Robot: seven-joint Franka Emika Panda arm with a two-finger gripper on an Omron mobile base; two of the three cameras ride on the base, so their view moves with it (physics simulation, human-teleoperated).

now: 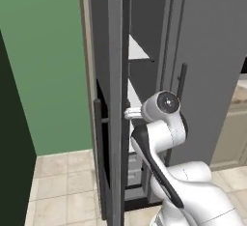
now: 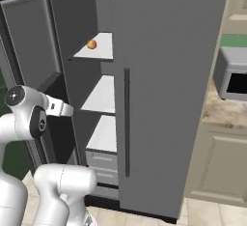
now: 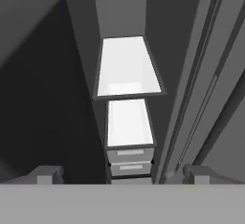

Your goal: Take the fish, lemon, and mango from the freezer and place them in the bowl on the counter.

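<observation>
Hand in front of open freezer

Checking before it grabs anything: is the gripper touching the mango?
Apart. The right base view shows the mango on the top freezer shelf, while the hand view has the gripper open in front of lower, bare shelves.

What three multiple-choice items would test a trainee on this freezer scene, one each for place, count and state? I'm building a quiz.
1. Where is the mango?
A. top shelf
B. bottom drawer
C. floor

2. How many grey drawers does the hand view show below the white shelves?
A. none
B. two
C. five

3. How does the freezer door stand?
A. shut
B. swung open
C. taken off

Answers:
1 A, the orange fruit sits on the highest white shelf.
2 B, two drawer fronts are stacked there.
3 B, the door is swung wide, baring the freezer inside.
</observation>
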